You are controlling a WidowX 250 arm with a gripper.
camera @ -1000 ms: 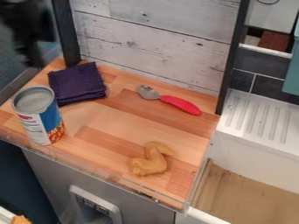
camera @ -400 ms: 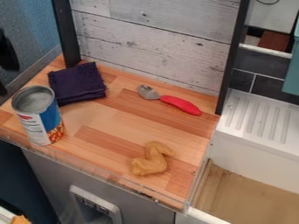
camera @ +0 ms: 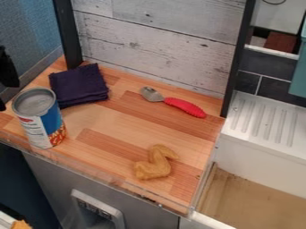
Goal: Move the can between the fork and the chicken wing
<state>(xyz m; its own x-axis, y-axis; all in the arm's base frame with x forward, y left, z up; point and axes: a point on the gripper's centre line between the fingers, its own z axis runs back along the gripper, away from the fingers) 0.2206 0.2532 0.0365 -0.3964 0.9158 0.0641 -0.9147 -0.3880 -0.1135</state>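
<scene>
The black gripper [camera: 7, 69] is at the left edge of the camera view, partly cut off, left of the can and a bit higher in the view. Upright at the left front of the wooden counter stands the can [camera: 42, 123], with a grey top and a blue, white and orange label. The red-handled utensil [camera: 185, 107] lies at the back right; its metal head looks rounded like a spoon. A tan chicken wing [camera: 155, 163] rests near the front right. The gripper and the can are apart.
A folded dark purple cloth [camera: 79, 85] lies just behind the can. Black posts and a whitewashed plank wall [camera: 155, 31] bound the counter's back. A clear ledge [camera: 113, 180] runs along its front. On the right is a white sink with a ribbed drainboard [camera: 263, 123].
From the upper left the gripper has shifted left to the view's edge, then slightly lower. The can, utensil, wing and cloth have not moved.
</scene>
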